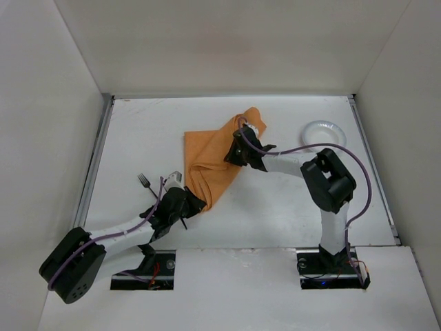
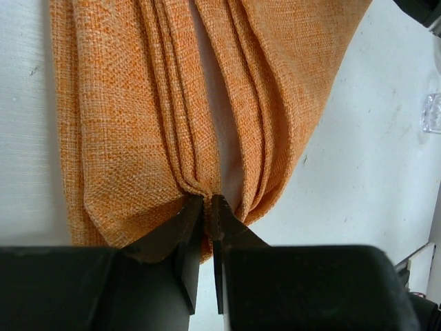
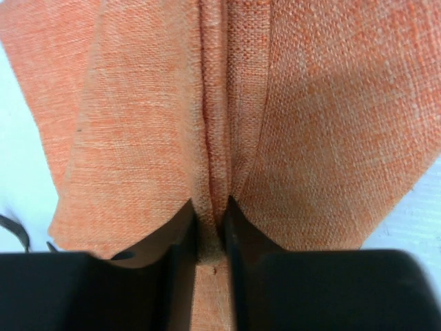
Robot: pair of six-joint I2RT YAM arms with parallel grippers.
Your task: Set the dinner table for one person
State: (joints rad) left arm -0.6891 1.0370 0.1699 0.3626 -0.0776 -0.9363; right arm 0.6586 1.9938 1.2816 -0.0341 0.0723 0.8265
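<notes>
An orange cloth mat [image 1: 210,155] lies bunched and folded on the white dinner table [image 1: 275,214]. My left gripper [image 1: 193,203] is shut on the mat's near corner; in the left wrist view its tips [image 2: 207,203] pinch gathered folds of the mat [image 2: 138,103]. My right gripper [image 1: 238,148] is shut on the mat's far right part; in the right wrist view its tips [image 3: 210,221] clamp a ridge of the mat [image 3: 310,117]. The mat hangs creased between the two grippers.
A white plate [image 1: 324,132] sits at the back right of the table. A fork [image 1: 146,183] lies left of my left gripper, with a pale object [image 1: 172,178] beside it. A clear glass edge [image 2: 432,112] shows at the right. White walls surround the table.
</notes>
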